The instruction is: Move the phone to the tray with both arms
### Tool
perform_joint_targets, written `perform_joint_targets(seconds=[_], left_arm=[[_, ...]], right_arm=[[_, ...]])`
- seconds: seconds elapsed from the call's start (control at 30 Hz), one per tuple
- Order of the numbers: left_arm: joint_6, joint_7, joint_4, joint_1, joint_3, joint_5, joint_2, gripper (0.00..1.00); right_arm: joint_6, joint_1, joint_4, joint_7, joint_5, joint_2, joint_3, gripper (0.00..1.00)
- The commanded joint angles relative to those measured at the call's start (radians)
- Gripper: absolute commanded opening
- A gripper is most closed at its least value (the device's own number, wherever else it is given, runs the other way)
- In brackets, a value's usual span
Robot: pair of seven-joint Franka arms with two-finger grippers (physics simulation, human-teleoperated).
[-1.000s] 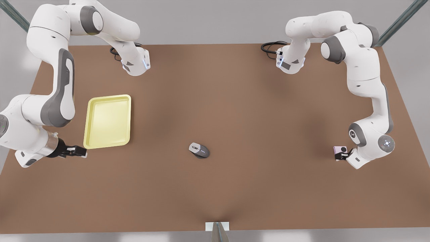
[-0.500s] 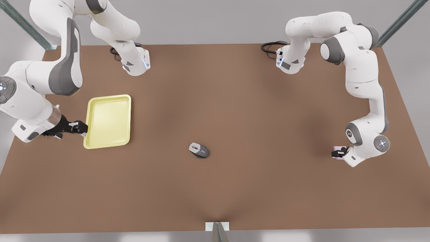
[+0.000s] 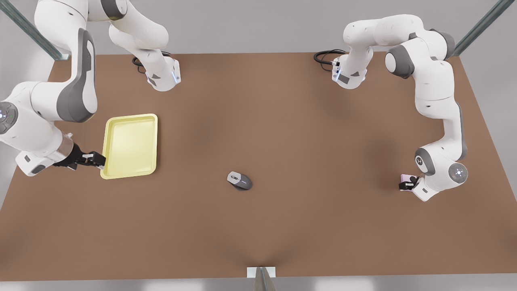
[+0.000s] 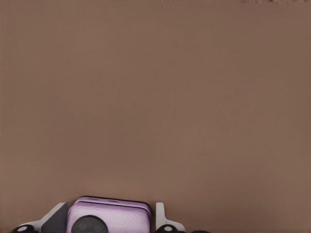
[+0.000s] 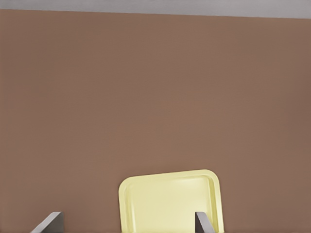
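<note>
With the phone [image 3: 405,178] between its open fingers [image 4: 164,218], the left gripper [image 3: 407,184] sits low over the table [image 3: 282,133] | right gripper [image 3: 96,159] spread wide, fingertips at the tray [image 3: 130,145] edge, tray lying ahead of them | grey mouse [image 3: 239,180] well apart from both grippers
</note>
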Motion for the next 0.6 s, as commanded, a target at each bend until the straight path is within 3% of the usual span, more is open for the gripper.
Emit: perform_joint_targets(seconds=[0.0,0.07,0.57], left_arm=[[0.001,-0.035,0.0,0.0,0.0,0.003,-0.001,0.9],[0.001,-0.038,0.0,0.0,0.0,0.001,-0.001,0.83],[-0.055,-0.027,0.03,-0.002,0.0,0.009,-0.01,0.87]], right_arm=[[0.005,0.002,0.001,0.05,0.001,0.0,0.0,1.0],[0.005,0.002,0.004,0.047,0.003,0.001,0.0,1.0],[-0.004,-0.037,0.032,0.175,0.013,0.074,0.0,1.0]])
